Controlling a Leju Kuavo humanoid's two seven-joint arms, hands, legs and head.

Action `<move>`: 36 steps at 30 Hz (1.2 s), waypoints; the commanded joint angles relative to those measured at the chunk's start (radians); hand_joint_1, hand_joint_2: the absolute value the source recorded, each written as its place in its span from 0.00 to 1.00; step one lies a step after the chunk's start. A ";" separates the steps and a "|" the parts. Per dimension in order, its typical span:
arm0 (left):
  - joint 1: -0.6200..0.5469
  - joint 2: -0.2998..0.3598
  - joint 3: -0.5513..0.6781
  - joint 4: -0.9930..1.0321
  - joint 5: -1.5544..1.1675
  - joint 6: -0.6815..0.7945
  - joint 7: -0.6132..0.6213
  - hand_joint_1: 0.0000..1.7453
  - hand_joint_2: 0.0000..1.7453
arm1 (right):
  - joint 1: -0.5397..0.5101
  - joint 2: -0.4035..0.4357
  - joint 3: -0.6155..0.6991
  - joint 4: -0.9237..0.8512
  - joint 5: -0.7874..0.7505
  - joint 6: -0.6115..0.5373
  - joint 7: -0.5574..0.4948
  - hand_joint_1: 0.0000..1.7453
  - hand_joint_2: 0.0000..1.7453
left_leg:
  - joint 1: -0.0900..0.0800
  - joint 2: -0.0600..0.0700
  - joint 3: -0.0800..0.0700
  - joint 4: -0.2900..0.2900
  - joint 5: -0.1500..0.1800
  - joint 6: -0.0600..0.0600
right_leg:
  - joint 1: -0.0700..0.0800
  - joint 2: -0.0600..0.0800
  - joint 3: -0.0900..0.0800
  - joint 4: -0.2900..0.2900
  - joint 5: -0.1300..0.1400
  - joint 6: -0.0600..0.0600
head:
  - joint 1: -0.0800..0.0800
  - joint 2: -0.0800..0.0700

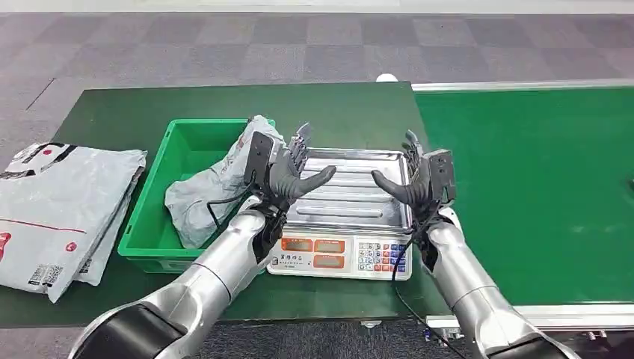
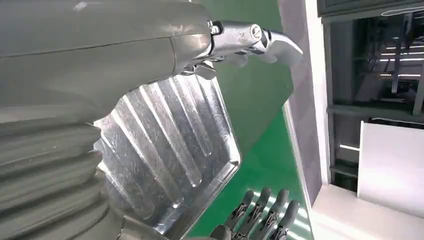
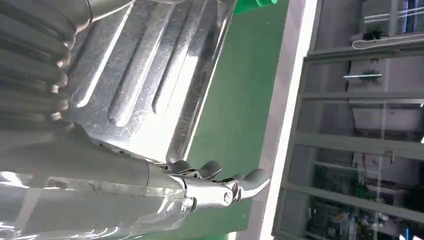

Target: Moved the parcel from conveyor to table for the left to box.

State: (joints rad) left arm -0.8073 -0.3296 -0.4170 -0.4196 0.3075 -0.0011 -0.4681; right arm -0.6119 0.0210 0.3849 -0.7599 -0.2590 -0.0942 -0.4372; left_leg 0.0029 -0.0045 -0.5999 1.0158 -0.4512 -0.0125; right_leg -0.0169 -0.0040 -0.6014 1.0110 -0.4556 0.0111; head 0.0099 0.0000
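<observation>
We are holding both the left hand (image 1: 293, 173) and right hand (image 1: 413, 182) open and empty over the scale's steel pan (image 1: 351, 196) — one grey parcel (image 1: 217, 187) is already lying in the green bin (image 1: 153, 217), and the conveyor belt (image 1: 538, 194) is showing no parcel to fetch.

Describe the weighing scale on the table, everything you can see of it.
The scale stands flat on the green table, right beside the green bin. Its top is a shiny ribbed metal tray with rounded corners and fine scratches, and nothing lies on it. The white front panel carries orange-red display windows and a keypad of coloured buttons. The left hand and right hand are raised over its two sides, fingers spread; whether they touch it is unclear.
</observation>
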 commanded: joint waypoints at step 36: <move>0.002 0.020 0.009 0.054 0.018 -0.023 -0.027 0.00 1.00 | -0.029 -0.014 0.064 0.119 -0.015 0.000 -0.031 0.00 1.00 | 0.000 0.001 0.002 -0.001 0.000 0.000 | 0.001 0.001 0.002 -0.002 0.000 -0.001 | 0.000 0.000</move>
State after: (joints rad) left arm -0.7937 -0.3288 -0.4170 -0.4070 0.3243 -0.0183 -0.4963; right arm -0.6182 0.0210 0.4089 -0.7092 -0.2724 -0.0927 -0.4692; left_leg 0.0030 -0.0045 -0.6001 1.0157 -0.4512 -0.0125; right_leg -0.0169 -0.0040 -0.6018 1.0110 -0.4556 0.0110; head 0.0099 0.0000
